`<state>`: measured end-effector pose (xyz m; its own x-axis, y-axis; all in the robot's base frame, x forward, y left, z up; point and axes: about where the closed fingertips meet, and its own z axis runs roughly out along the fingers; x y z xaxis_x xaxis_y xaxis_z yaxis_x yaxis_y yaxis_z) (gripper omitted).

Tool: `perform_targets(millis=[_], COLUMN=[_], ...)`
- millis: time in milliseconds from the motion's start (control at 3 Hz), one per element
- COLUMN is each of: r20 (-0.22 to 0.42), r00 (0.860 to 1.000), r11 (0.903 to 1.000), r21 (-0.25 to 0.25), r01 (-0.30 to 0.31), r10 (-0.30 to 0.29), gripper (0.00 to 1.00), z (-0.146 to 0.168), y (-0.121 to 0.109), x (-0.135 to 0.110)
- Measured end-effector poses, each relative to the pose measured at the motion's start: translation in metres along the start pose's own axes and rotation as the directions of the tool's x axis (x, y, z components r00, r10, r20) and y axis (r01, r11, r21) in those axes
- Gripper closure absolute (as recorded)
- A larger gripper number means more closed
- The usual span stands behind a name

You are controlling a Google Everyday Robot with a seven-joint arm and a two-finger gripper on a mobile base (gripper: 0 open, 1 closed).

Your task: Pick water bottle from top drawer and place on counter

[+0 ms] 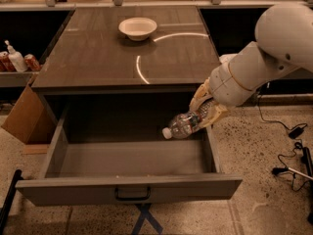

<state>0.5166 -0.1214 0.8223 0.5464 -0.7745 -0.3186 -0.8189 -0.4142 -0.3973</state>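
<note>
One gripper [204, 112], jaws pinching the water bottle [183, 125], holds it tilted, cap lower-left, above the right side of the open top drawer [132, 186]; counter [98, 62] bears a white bowl [138, 27].

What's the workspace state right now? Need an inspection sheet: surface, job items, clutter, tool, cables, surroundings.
Surface: counter, dark glossy wood grain with curved light reflections.
Job's things: water bottle held above the right rear of the top drawer, tilted, cap pointing left; drawer pulled open.
Clutter: white bowl on the counter's far middle.
Tool: tool at the drawer's right side, below counter level, shut on the bottle's base end.
Cables: black cables on the floor at right.
Surroundings: cardboard box on the floor at left; pump bottle and cans on the left side shelf.
</note>
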Motion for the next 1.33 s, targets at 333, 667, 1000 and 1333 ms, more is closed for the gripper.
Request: perform_targets(millis=[333,667,1000,1333], r20=[-0.008,-0.029,-0.056,-0.025], r00=[0.999,0.996,0.990,0.994], r11=[0.9984,0.9900,0.9780,0.9696], r21=[0.045,0.106,0.157,0.219], r01=[0.033,0.093,0.137,0.109], r10=[-0.033,-0.090,-0.130,-0.106], gripper=[1.00,1.00,1.00,1.00], z=[-0.020,-0.049,-0.066,-0.061], y=[-0.019,-0.054,-0.093,-0.139], x=[0.001,-0.001,-0.001,0.014])
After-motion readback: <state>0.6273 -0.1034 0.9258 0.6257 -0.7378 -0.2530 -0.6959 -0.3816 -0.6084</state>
